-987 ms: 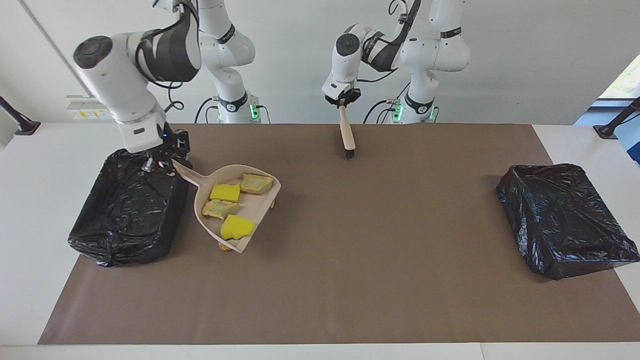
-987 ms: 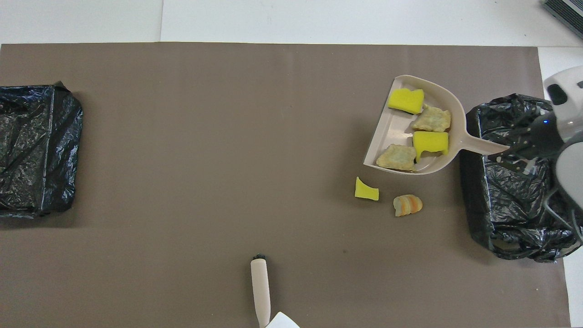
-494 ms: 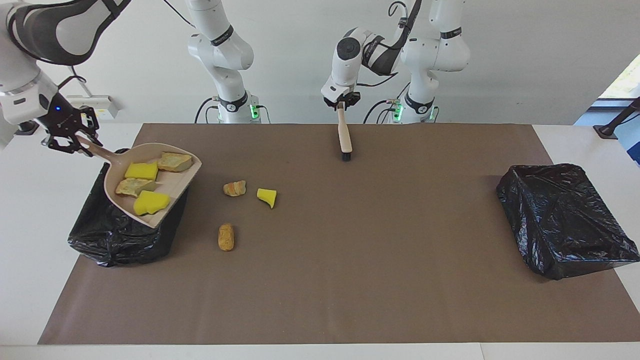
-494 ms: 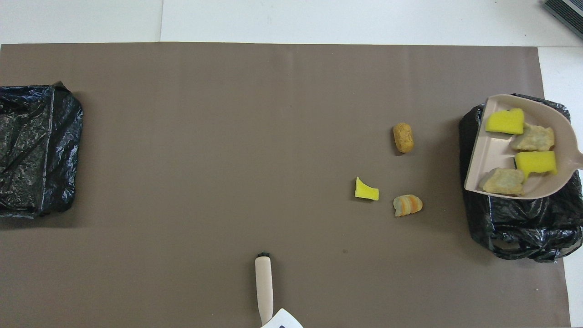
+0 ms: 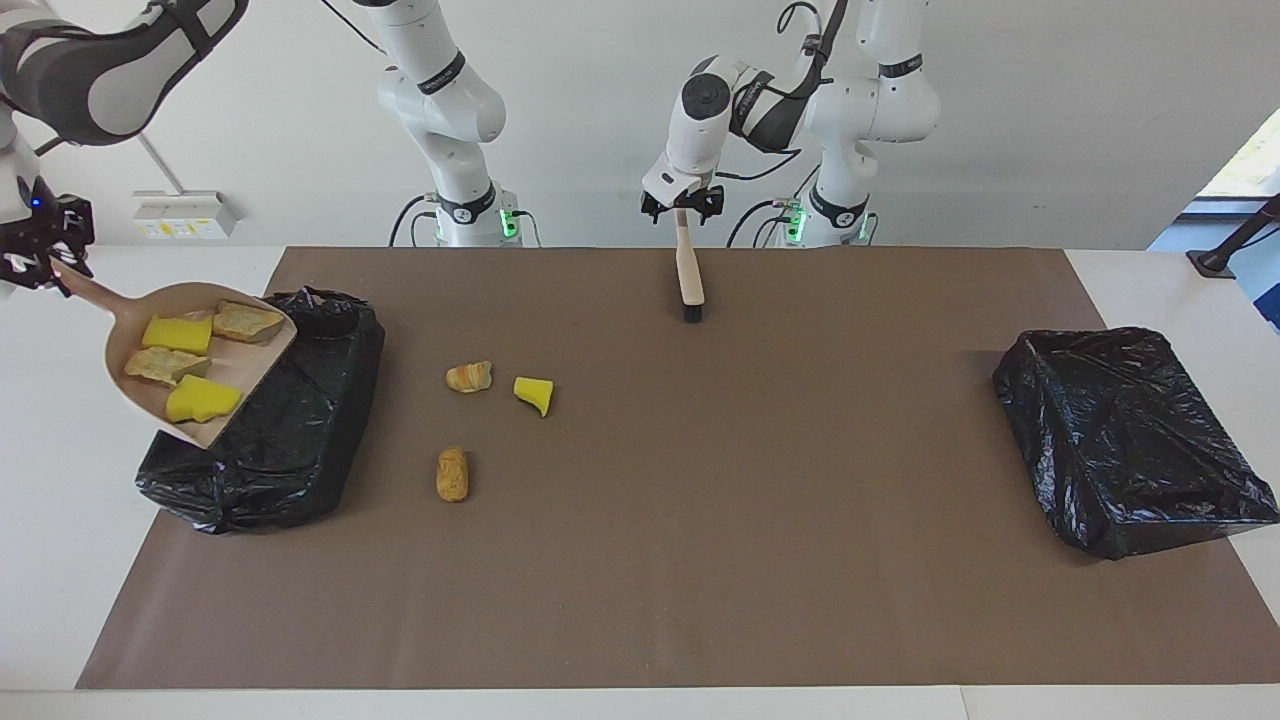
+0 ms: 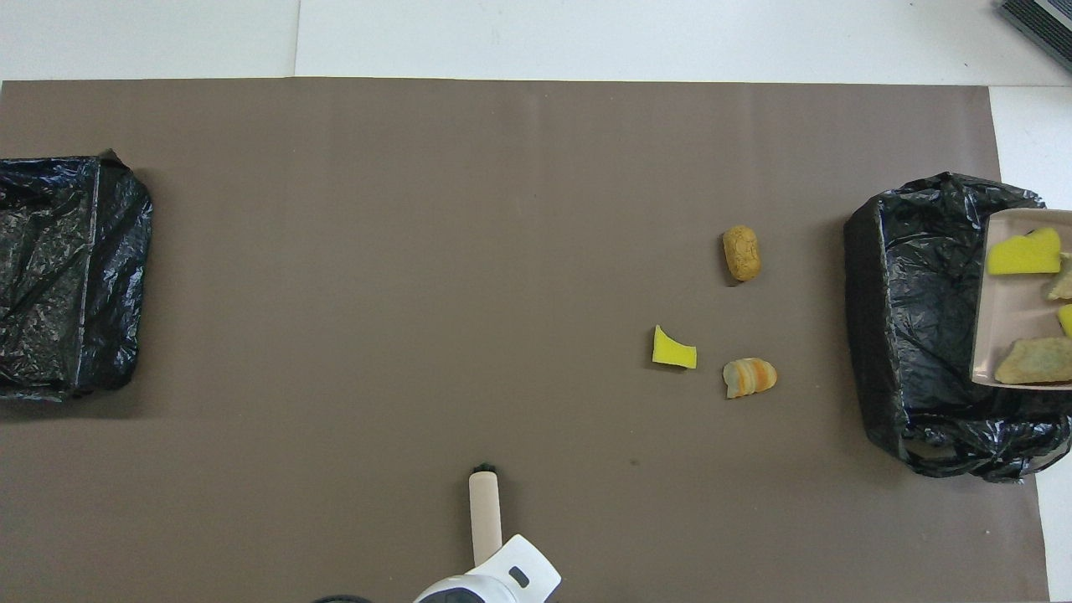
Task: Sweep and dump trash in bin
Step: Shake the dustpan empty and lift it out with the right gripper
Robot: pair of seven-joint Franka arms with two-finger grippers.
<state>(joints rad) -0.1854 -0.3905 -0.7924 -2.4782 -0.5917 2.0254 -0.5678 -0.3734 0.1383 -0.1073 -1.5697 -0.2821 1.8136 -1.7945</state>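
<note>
**A:** Where is the trash?

**B:** It is split up. Four pieces ride in the beige dustpan point(image 5: 240, 372): two yellow sponge chunks point(image 5: 176, 333) and two toast slices point(image 5: 245, 321). Three more lie on the brown mat point(image 5: 700, 550), beside the black-lined bin point(image 5: 300, 420) and toward the middle of the bench point(image 5: 60, 560). They are a striped bread roll point(image 5: 468, 376), a yellow sponge wedge point(image 5: 535, 394) just beside it, and a brown bread loaf point(image 5: 452, 473) farther from the robots than those two.

**A:** What is carrying the dustpan?

**B:** The right end effector point(image 5: 42, 264) is clamped on the tip of its handle. The pan is up in the air, over the bin's outer edge at the right arm's end of the bench. Its mouth points toward the bin.

**A:** And the left end effector point(image 5: 681, 208)?

**B:** It is over the mat's edge nearest the robots, at the handle end of the hand brush point(image 5: 688, 275). The brush lies flat with its dark bristles on the mat. I cannot tell whether the handle is gripped or let go.

**A:** Anything else?

**B:** A second black-lined bin point(image 5: 1130, 440) sits at the left arm's end.
</note>
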